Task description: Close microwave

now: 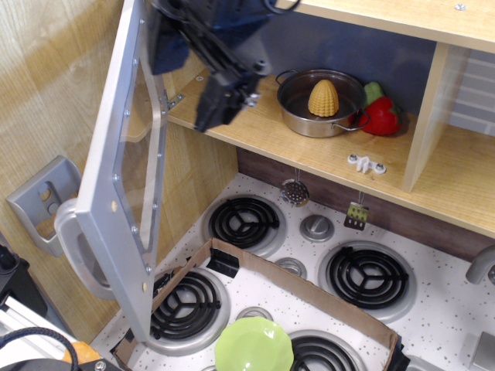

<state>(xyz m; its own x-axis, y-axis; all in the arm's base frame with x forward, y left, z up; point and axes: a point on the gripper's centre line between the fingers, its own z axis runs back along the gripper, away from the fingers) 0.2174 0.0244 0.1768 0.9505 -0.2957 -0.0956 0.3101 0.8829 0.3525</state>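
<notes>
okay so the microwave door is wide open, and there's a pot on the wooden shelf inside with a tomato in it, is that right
Not quite. The door is wide open, and the pot sits on the wooden shelf, but it holds a corn cob, not a tomato. The observation image shows it.
</notes>
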